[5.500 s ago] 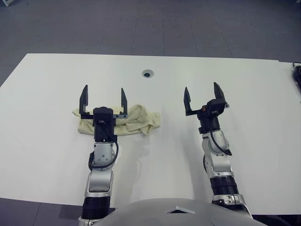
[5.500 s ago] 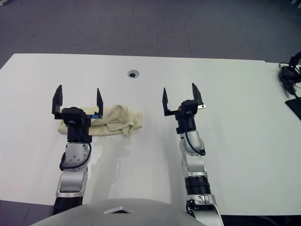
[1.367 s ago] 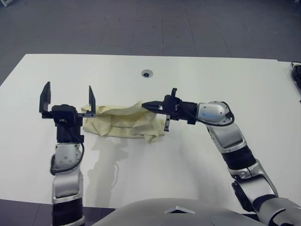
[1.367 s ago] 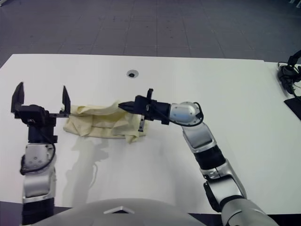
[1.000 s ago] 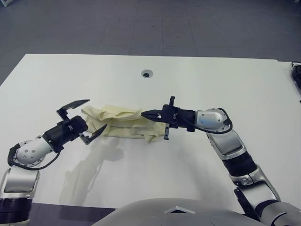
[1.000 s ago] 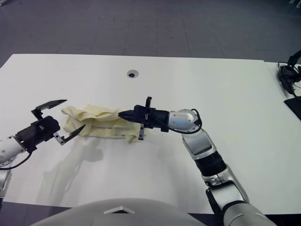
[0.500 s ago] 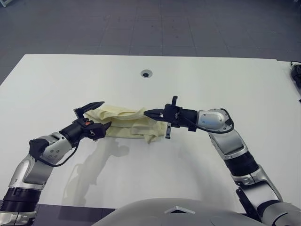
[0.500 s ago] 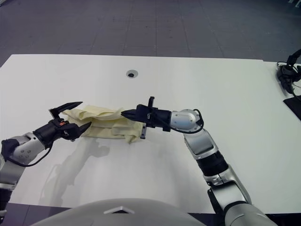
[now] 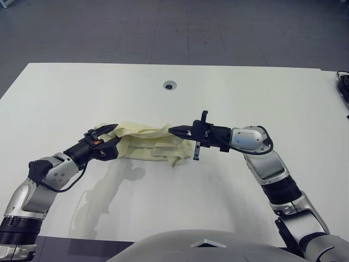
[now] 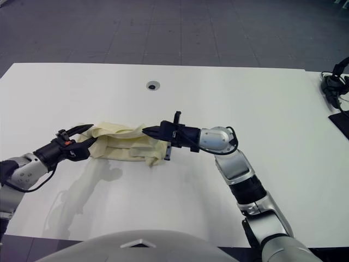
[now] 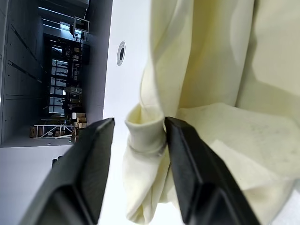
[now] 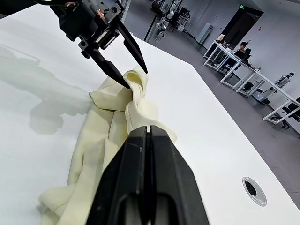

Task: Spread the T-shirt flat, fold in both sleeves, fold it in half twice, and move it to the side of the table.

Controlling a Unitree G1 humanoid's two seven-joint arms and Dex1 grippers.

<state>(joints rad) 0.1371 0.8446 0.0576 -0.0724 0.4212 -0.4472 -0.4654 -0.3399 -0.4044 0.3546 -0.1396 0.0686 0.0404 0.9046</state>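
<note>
Grey tiled floor (image 9: 218,27) lies beyond a white bench (image 9: 262,93), which has a round cable hole (image 9: 171,85) set into it towards its far edge. At the bench's right edge sits a small heap of dark cables (image 10: 334,87).

On the left half of the bench, nearer the robot than the cable hole, the pale yellow T-shirt (image 9: 146,144) lies bunched in a long, crumpled roll running left to right. It is not spread: folds are piled over one another, and a loose corner droops at its right end.

Low over the bench, the left tool (image 9: 115,135) sits at the shirt's left end. Its two fingers are partly apart and straddle a rolled edge of the cloth. In the left wrist view one finger (image 11: 187,164) touches that rolled edge, while a sliver of white bench shows between the other finger and the cloth, so the grip is not closed.

From the opposite side, the right tool (image 9: 172,130) meets the upper edge of the shirt's right end. Its fingers (image 12: 140,187) are pressed together, with a pinch of cloth at their tips. That arm is stretched across the bench towards the left.
</note>
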